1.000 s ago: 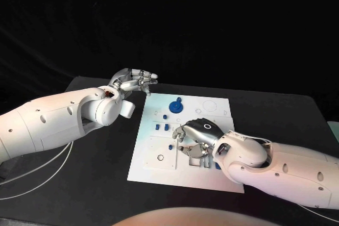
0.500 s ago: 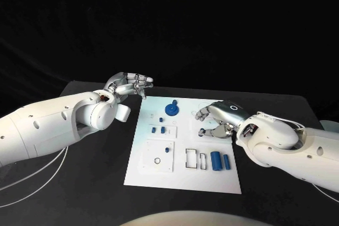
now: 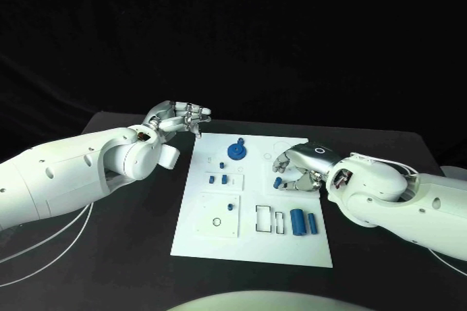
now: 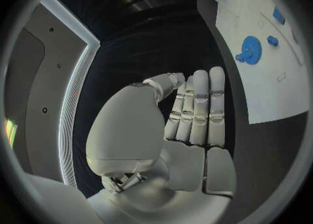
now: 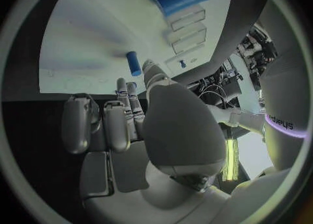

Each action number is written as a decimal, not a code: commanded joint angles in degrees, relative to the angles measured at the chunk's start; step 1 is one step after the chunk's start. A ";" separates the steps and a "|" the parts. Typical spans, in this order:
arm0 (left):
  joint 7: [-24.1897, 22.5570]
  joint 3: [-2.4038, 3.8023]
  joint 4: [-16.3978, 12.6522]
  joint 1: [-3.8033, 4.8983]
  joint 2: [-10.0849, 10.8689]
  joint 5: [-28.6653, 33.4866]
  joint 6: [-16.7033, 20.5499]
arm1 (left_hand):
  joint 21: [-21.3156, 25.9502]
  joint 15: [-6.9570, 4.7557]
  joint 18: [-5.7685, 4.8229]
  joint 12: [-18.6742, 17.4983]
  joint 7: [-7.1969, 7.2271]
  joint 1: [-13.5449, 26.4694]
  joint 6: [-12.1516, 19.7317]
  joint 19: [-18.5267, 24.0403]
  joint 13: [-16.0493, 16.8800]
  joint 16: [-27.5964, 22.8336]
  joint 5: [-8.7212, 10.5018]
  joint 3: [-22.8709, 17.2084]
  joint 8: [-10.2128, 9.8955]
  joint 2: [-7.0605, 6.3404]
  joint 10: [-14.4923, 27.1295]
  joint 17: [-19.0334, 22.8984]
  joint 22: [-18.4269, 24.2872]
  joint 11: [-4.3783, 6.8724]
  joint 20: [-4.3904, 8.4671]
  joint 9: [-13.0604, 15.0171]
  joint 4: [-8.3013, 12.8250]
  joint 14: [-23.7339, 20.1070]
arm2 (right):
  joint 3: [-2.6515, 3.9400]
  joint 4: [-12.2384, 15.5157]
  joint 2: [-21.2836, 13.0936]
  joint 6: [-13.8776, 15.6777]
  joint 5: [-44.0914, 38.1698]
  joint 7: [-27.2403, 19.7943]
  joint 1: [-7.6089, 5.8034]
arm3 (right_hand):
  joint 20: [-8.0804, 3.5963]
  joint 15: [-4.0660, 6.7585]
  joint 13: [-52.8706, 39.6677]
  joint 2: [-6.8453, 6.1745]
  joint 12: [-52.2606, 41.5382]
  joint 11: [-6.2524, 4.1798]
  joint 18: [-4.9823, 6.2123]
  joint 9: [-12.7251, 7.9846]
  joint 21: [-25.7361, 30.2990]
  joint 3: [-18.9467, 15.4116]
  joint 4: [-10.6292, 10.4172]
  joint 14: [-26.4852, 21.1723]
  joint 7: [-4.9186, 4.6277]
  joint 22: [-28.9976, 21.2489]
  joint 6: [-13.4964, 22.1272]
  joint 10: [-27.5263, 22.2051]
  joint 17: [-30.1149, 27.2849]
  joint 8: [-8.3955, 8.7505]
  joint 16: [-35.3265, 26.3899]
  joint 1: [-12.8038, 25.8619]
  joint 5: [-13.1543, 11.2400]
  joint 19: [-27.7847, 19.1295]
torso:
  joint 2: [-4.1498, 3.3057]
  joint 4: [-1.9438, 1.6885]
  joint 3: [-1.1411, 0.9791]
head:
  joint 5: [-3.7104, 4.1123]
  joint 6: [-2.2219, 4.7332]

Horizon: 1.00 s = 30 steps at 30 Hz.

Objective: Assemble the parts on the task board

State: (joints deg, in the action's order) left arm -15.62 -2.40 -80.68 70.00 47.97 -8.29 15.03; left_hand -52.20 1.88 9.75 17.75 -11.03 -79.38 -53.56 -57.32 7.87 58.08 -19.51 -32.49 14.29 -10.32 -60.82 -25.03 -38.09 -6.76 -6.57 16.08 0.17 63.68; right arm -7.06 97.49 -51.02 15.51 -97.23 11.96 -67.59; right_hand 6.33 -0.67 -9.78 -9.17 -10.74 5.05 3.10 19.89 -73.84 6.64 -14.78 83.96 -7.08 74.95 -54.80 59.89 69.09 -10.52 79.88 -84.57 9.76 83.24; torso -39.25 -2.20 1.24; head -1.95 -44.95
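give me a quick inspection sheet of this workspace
surface: black table, bare around the plate.
job's things: white rectangular task board mid-table; blue round disc part at its far end; two blue cylinders lying side by side at its near right; small blue pegs on its left side.
clutter: nothing seen.
robot hands: left robot hand raised beyond the board's far left corner, fingers curled, holding nothing; right robot hand over the board's right side by a small blue piece, grip unclear.
cables: white cables by the left arm.
surroundings: dark backdrop.

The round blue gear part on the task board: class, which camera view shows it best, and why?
The head view: the gear sits unobstructed on the board. The left wrist view shows it warped near the rim; I can't identify it in the right wrist view.
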 commanded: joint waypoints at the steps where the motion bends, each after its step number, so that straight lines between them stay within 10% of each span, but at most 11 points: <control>1: -0.06 0.03 -0.10 0.07 0.00 0.16 -1.00 | 0.29 0.07 0.89 0.20 0.06 0.17 0.52 -0.04 0.08 0.26 0.19 0.27 -0.14 0.12 0.37 0.05 0.08 0.01 -0.47 -0.08 -0.09 -0.44 | -0.06 -0.33 0.34 -3.12 -0.34 -0.50 0.07 | -0.17 0.44 0.17 0.13 -0.42 -0.26 0.30 0.06 -0.69 0.54 -0.46 1.63 -0.27 7.32 -0.92 0.77 -0.39 -0.42 -0.03 -0.67 0.22 0.52 | -0.04 -0.02 0.02 | -0.02 -0.03; 11: 0.04 0.03 -0.17 0.07 0.10 0.15 -0.90 | 0.35 0.06 0.89 0.33 0.07 0.09 0.45 -0.08 0.11 0.30 0.18 0.29 -0.07 0.26 0.35 0.07 0.13 0.03 -0.46 -0.07 -0.08 -0.47 | -0.17 -1.75 1.48 -2.37 0.04 -0.52 0.48 | -0.92 1.31 1.16 2.08 -0.78 -1.05 -0.34 -0.11 -3.63 8.08 -1.45 1.97 -0.19 8.98 -4.03 5.83 0.10 -1.03 0.23 -3.56 -4.41 1.90 | 0.00 -0.01 0.00 | -0.03 -0.28; 30: 0.35 0.03 -0.13 0.08 0.16 0.15 -0.73 | 0.43 0.07 0.89 0.43 0.04 0.15 0.44 -0.14 0.13 0.34 0.16 0.33 -0.04 0.48 0.40 0.10 0.20 0.01 -0.47 -0.07 -0.21 -0.48 | -0.20 -2.56 2.46 0.82 0.61 -0.28 1.42 | -1.31 1.56 2.35 -0.48 1.70 -1.43 -0.68 0.54 -5.12 17.75 -0.59 2.08 -0.12 10.00 -5.89 9.55 0.05 -1.92 0.36 -1.69 -3.92 2.54 | 0.10 0.01 0.01 | 0.02 -0.60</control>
State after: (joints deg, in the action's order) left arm -15.17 -2.40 -80.71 70.00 48.17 -8.30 14.96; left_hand -51.97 1.88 9.75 17.96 -11.03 -79.38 -53.56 -57.54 7.91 58.08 -19.51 -32.33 14.29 -10.32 -60.82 -24.98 -37.95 -6.76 -6.79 16.08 0.00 63.68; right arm -7.15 94.75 -48.46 15.29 -96.52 11.54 -66.36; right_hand 5.54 0.53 -7.33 -9.17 -9.27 3.59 3.09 20.21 -78.86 24.09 -15.42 83.92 -7.20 74.93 -60.38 69.20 69.15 -12.20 79.88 -86.34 5.47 84.01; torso -39.19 -2.14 1.20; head -1.93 -45.51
